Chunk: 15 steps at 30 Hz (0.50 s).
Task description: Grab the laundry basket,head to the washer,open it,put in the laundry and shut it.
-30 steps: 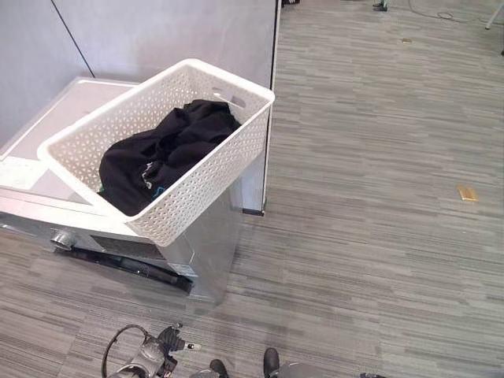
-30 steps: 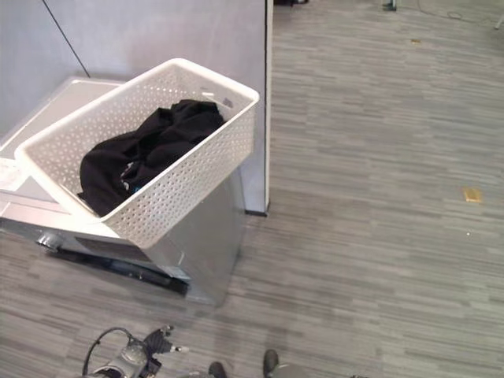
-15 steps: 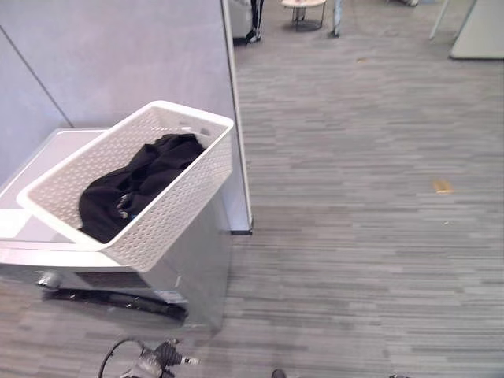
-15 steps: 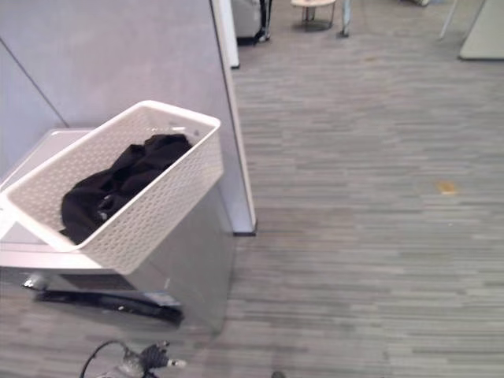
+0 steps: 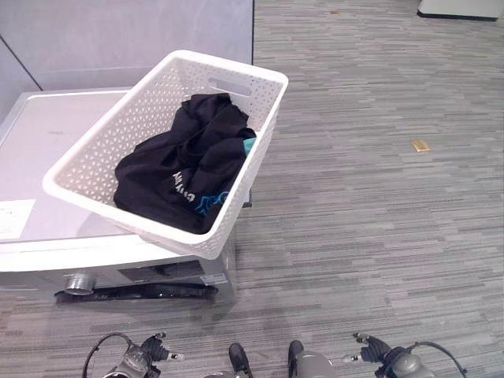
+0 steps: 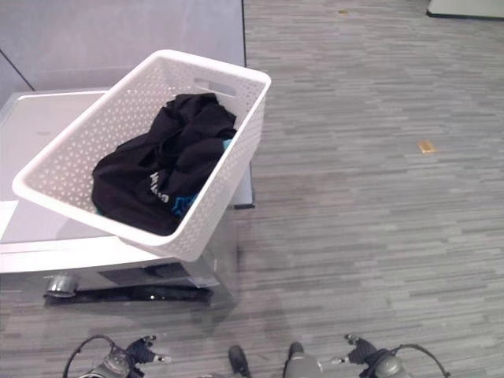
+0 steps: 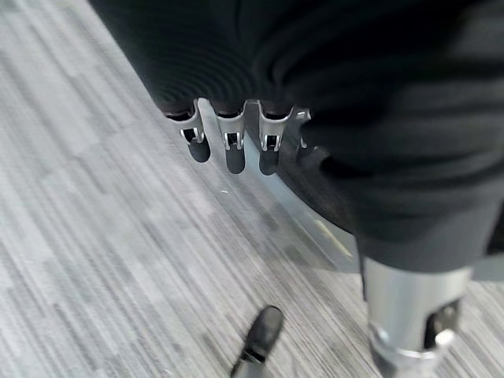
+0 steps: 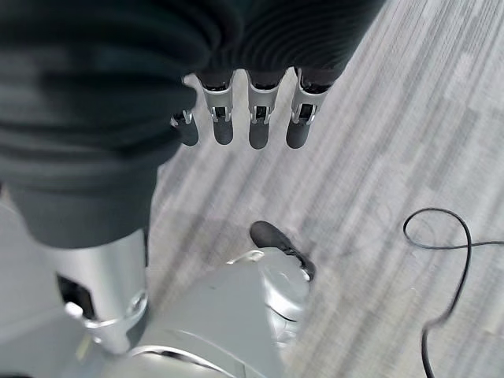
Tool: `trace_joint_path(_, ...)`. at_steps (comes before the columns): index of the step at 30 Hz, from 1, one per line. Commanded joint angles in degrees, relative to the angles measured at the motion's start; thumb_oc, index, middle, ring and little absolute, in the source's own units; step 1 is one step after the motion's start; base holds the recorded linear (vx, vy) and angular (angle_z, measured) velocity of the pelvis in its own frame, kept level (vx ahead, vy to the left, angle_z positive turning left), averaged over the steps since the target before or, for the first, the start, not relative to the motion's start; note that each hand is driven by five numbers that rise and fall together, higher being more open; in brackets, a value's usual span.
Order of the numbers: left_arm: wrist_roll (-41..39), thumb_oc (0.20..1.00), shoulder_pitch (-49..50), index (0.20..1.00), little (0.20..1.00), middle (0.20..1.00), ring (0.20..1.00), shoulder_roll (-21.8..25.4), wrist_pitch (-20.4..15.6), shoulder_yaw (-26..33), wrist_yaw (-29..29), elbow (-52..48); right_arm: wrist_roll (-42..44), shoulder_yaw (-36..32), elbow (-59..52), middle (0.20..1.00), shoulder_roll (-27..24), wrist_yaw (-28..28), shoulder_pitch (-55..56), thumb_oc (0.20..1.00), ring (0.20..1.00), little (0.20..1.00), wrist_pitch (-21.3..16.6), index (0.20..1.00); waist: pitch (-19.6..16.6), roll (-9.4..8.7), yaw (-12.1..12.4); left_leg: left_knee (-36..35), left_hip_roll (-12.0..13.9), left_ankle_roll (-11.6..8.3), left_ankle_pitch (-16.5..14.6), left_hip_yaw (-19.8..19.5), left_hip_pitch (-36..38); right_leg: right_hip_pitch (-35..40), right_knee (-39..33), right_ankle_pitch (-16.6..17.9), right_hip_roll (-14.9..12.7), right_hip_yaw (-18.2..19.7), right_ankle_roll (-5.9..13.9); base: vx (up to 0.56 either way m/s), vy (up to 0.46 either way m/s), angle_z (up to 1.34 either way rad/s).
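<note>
A white perforated laundry basket sits tilted on top of the silver-grey washer, its right end overhanging the washer's edge. Black laundry with a bit of teal lies bunched inside it. The washer's front faces down in the eye views, with a dark bar low on it. My left hand hangs low beside me, apart from the basket; its fingers are straight over the floor and hold nothing. My right hand hangs the same way, fingers straight and empty.
A grey partition wall stands behind the washer. Grey striped carpet stretches to the right, with a small tan scrap on it. A white sheet lies on the washer's top at the left.
The camera has shifted: the view now looks more steeply down and nearer the washer, and both hanging hands show at the bottom. The basket stays on the washer.
</note>
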Motion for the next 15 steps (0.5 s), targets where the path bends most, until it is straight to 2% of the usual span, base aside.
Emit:
trace_joint_path(1,0.88,1.0,-1.54,1.0,1.0,1.0,1.0,0.52,-1.47,2.63,0.85,0.38,-1.03,0.64,2.21,1.0,-2.15,-1.06,-0.08,1.0,1.0,1.0,-1.38,1.0,0.46,-2.03,-1.98,0.52,2.15,-3.85,2.76,-0.14,0.92,6.26,-11.85,9.71,4.67,5.12,-1.68,-0.01,-0.015,0.28)
trace_joint_path(6,1.58,1.0,-1.31,1.0,1.0,1.0,1.0,0.27,-1.67,2.02,0.78,-0.33,-1.99,0.23,3.13,1.0,-2.32,-1.39,0.94,1.0,1.0,1.0,-1.38,1.0,-0.32,-1.79,-1.75,0.02,2.11,-3.93,3.22,-0.25,1.19,6.88,-14.11,10.94,4.83,5.33,-1.9,-0.01,-0.036,0.06)
trace_joint_path(8,1.3,1.0,-2.06,1.0,1.0,1.0,1.0,0.0,-1.72,1.92,0.94,-0.86,-0.84,-1.55,3.32,1.0,-3.12,-1.86,1.2,1.0,1.0,1.0,-1.5,1.0,0.07,-1.9,-2.28,4.78,1.6,-4.51,1.98,-0.99,-0.97,7.37,-16.07,11.65,4.17,4.79,-2.26,-0.06,-0.072,0.12)
trace_joint_path(10,0.63,1.0,-3.55,1.0,1.0,1.0,1.0,-0.57,-1.74,1.72,1.57,-0.87,-0.24,-3.11,3.57,1.0,-4.19,-2.66,1.04,1.0,1.0,1.0,-1.5,1.0,1.15,-2.38,-2.85,8.8,3.18,-6.58,2.11,0.06,-3.46,7.84,-17.09,11.88,2.69,3.13,-2.27,-0.1,-0.003,0.7)
trace_joint_path(12,0.62,1.0,-3.55,1.0,1.0,1.0,1.0,-0.82,-1.76,1.76,1.6,-0.5,-0.03,-4.04,3.17,1.0,-4.83,-3.08,1.15,1.0,1.0,1.0,-1.56,1.0,0.76,-2.68,-3.75,8.26,5.36,-6.91,1.9,1.82,-3.23,7.92,-17.74,12.05,1.71,2.44,-1.89,-0.04,0.065,0.66)
trace_joint_path(13,0.62,1.0,-3.53,1.0,1.0,1.0,1.0,-0.84,-1.77,1.75,1.61,-0.49,-0.03,-4.06,3.12,1.0,-4.85,-3.08,1.2,1.0,1.0,1.0,-1.54,1.0,0.76,-2.67,-3.74,8.25,5.36,-6.92,1.9,1.82,-3.2,7.97,-17.78,12.05,1.71,2.44,-1.88,0.02,0.067,0.35)
trace_joint_path(15,0.5,1.0,-3.01,1.0,1.0,1.0,1.0,-0.84,-1.91,2.07,2.14,-0.08,0.48,-4.97,2.57,1.0,-5.89,-3.87,1.23,1.0,1.0,1.0,-1.55,1.0,0.34,-3.14,-3.18,8.69,7.04,-7.03,2.64,-1.78,-4.03,8.05,-17.65,12.1,0.59,2.9,-1.77,0.05,0.134,0.26)
